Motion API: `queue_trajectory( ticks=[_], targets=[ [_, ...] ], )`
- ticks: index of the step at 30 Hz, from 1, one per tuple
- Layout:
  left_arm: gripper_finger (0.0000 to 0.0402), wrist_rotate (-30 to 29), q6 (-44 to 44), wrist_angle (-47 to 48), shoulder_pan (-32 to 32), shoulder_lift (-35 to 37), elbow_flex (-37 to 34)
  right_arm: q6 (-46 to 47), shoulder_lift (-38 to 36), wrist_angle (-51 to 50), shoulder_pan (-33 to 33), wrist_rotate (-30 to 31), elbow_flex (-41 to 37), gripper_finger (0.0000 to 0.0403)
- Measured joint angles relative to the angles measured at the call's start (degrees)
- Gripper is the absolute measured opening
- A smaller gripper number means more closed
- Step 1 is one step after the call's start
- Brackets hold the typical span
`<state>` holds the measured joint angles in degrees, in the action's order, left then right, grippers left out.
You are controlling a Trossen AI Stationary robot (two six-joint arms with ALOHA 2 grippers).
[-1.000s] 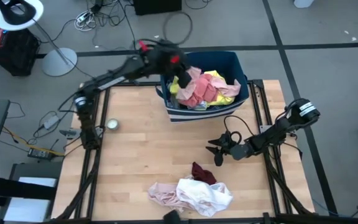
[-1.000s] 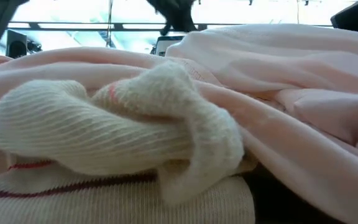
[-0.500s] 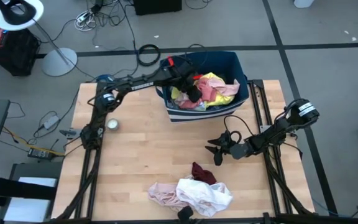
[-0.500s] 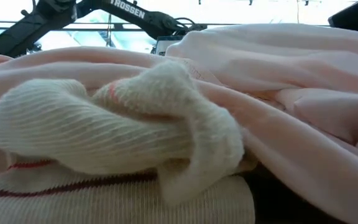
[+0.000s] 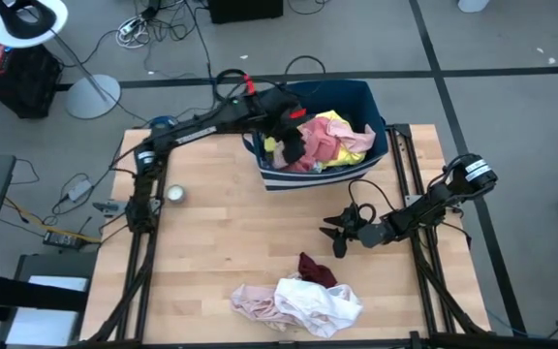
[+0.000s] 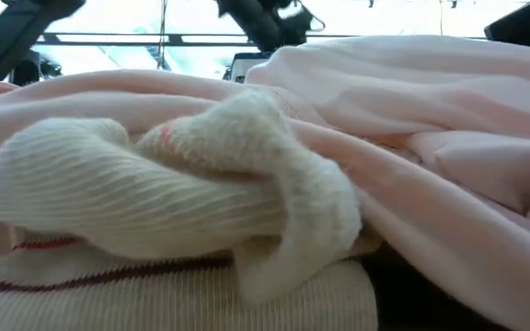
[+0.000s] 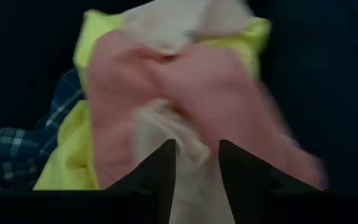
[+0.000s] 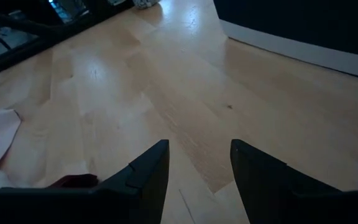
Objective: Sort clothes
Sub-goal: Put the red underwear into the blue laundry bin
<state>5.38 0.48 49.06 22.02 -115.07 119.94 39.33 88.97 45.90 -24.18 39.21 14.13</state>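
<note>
Wooden surface (image 5: pixel 211 252) first, with a pink-and-white clothes pile (image 5: pixel 298 302) at its near edge, presumably sorted. Navy bin (image 5: pixel 376 136) heaped with yellow and salmon clothes (image 5: pixel 332 141). Left claw (image 5: pixel 292 147) over them, fingers apart, gripping nothing. Right claw (image 5: pixel 340 236) parked mid-surface, fingers apart, waiting.

Robotics lab: wooden worktop (image 5: pixel 211 242) on a metal frame, loose cables (image 5: pixel 153 24) on grey carpet, ring light (image 5: pixel 29 19) far left.
</note>
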Motion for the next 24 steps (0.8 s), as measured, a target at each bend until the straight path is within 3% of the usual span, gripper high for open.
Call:
queue_trajectory(
  ticks=[6,11,24],
  targets=[
    [0.0129,-1.0,1.4,6.6,-3.1,7.0,0.0,-0.1,0.0,0.3,0.0,-1.8,0.0,0.0173],
    [0.0129,-3.3,1.9,6.3,-6.6,13.1,-3.6,-2.0,0.0,1.2,0.0,-6.3,0.0,0.0173],
    [0.0129,-9.5,-3.1,-9.3,-15.3,33.0,-34.0,-6.0,0.0,1.9,-3.6,-22.7,0.2,0.0165]
  ],
)
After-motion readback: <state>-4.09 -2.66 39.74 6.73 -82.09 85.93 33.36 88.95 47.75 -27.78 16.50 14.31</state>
